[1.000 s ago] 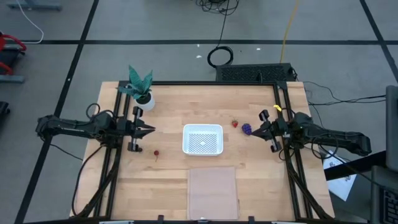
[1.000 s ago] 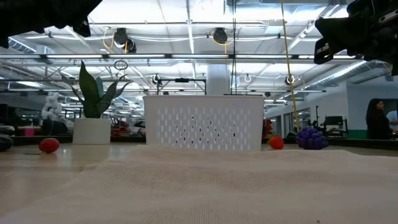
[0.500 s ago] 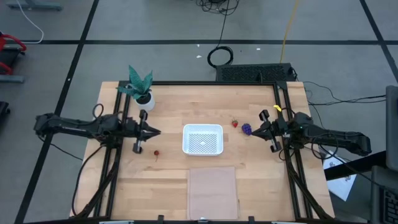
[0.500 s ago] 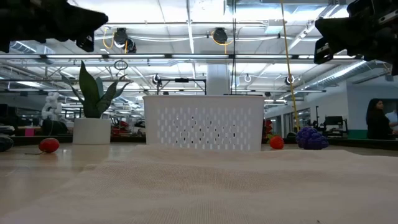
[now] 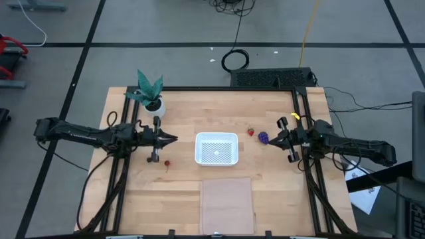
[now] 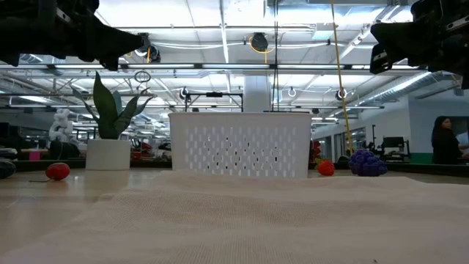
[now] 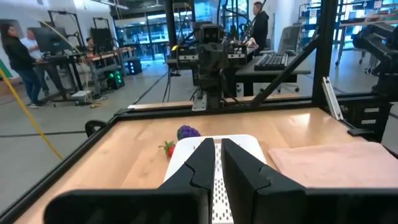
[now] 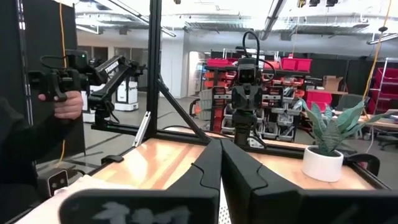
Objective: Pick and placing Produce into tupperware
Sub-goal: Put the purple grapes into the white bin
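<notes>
Pale wooden table filling mid-frame. White tupperware at centre, nothing visible inside. Left gripper left of centre, fingers nearly closed, holding nothing. Right gripper right of centre, fingers nearly together, likewise empty. Purple cluster just beside right gripper; red strawberry at its left. Small red piece lower left of tupperware.

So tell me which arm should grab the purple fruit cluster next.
The right arm. The right gripper hovers right beside the purple cluster, on the tupperware's right. The left gripper is across the container, nearer the small red fruit.
</notes>
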You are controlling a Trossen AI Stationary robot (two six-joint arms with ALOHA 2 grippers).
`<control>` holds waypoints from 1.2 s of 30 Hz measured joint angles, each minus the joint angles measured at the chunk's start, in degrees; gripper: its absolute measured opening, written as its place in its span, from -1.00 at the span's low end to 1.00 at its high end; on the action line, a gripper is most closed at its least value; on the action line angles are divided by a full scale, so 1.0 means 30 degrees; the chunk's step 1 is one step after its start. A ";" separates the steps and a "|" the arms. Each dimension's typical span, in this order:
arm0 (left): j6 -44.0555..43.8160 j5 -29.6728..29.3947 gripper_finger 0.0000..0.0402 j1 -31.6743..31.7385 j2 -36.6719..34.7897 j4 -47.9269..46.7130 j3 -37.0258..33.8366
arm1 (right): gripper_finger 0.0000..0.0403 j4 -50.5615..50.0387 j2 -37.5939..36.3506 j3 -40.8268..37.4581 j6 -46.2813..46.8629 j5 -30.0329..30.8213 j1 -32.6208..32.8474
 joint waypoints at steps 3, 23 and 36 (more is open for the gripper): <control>0.0104 -0.0006 -0.84 0.0000 0.0006 -0.0009 -0.0003 | -1.00 0.0162 0.0000 0.0000 0.0171 0.1005 0.0007; 0.1678 -0.0021 -0.84 0.0015 0.0006 -0.0131 0.0000 | -1.00 -0.7760 0.5268 0.7345 0.0662 0.4087 0.0016; 0.1998 -0.0613 -0.84 0.0015 0.0006 -0.0118 0.0000 | -1.00 -1.5119 0.8998 1.2107 0.1823 0.5546 0.0022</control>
